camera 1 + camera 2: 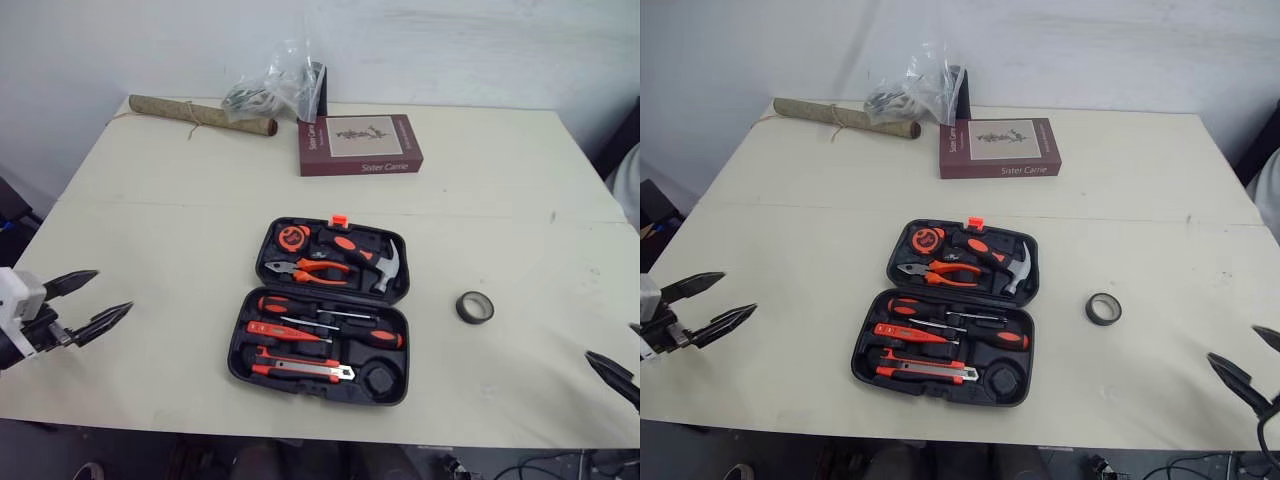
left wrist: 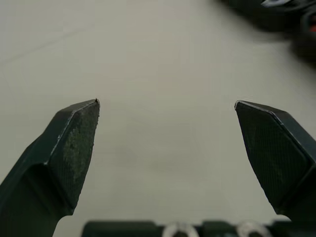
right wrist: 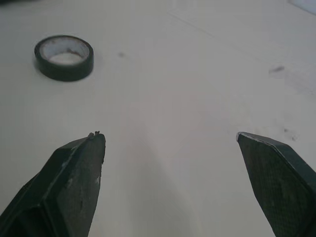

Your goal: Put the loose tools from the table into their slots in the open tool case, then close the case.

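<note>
Left gripper and right gripper hover, fingers apart, empty. Black tape roll lies on the table near the open tool case: likely light, stiff; pinch across its rim.

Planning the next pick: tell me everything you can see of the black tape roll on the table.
The black tape roll is a ring of dark tape wound around a pale inner core. It lies flat, hole upward, on the cream table, to the right of the open tool case and apart from it. Nothing touches it but the table.
</note>
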You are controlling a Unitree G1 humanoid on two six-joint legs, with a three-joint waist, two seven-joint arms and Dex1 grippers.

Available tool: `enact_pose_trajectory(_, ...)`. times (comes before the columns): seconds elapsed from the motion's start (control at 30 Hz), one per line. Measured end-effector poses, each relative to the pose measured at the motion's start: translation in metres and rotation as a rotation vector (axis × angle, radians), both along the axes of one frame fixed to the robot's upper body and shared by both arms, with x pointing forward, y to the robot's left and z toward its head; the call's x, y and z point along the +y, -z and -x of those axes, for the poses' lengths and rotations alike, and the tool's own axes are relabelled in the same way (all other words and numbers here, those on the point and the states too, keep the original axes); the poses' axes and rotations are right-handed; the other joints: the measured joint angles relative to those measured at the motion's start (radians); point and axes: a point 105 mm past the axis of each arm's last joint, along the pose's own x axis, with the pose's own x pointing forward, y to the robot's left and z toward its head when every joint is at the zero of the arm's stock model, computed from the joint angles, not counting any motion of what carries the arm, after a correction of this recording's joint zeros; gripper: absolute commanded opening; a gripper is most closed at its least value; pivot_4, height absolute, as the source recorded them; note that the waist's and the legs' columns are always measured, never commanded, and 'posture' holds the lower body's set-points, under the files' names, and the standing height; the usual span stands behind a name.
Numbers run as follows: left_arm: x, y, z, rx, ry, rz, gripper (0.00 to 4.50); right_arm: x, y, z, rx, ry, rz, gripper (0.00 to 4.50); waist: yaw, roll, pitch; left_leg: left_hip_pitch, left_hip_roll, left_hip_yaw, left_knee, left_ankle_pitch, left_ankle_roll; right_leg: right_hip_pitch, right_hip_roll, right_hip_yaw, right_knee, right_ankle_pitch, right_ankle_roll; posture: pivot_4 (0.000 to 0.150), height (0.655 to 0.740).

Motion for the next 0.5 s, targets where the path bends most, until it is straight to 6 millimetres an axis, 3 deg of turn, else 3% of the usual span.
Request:
enact_pose_trajectory(0.1, -0.053, -0.016, -0.004, -0.026, 0.204, 0.005, 4.45, 0.059, -0.030, -0.015, 0.176, -0.305, 0.123, 4.50, 0.002, 0.001, 0.001, -0.004, 0.001, -0.001, 0.000, 0.002, -0.002, -0.004, 0.003, 0.000, 0.001, 0.000, 0.000, 0.150, 0.7400)
enact_pose_trajectory(0.17, -0.082, -0.015, -0.002, 0.002, 0.318, 0.013, 4.45, 0.080, -0.042, -0.026, 0.256, -0.356, 0.186, 4.50, 0.001, 0.000, 0.001, -0.004, 0.001, -0.001, 0.000, 0.003, -0.003, -0.005, 0.003, 0.000, 0.000, 0.000, 0.000, 0.150, 0.7400)
enact_pose_trajectory(0.27, -0.112, -0.006, 0.004, 0.065, 0.447, 0.023, 4.45, 0.100, -0.040, -0.036, 0.385, -0.395, 0.241, 4.50, -0.002, -0.001, 0.001, -0.013, 0.001, -0.001, 0.002, 0.003, -0.002, -0.013, 0.003, 0.001, 0.001, 0.000, 0.000, 0.150, 0.7400)
enact_pose_trajectory(0.4, -0.150, -0.011, 0.008, 0.030, 0.586, 0.070, 4.45, 0.122, -0.038, -0.046, 0.470, -0.455, 0.307, 4.50, -0.003, -0.001, 0.001, -0.022, 0.001, -0.001, 0.010, 0.002, 0.000, -0.023, 0.002, 0.000, 0.006, 0.000, 0.000, 0.150, 0.7400)
enact_pose_trajectory(0.5, -0.164, -0.014, 0.012, 0.015, 0.634, 0.084, 4.45, 0.128, -0.037, -0.054, 0.503, -0.449, 0.362, 4.50, -0.004, -0.001, 0.002, -0.031, 0.002, -0.002, 0.017, 0.002, 0.000, -0.033, 0.002, 0.000, 0.014, 0.000, 0.000, 0.150, 0.7400)
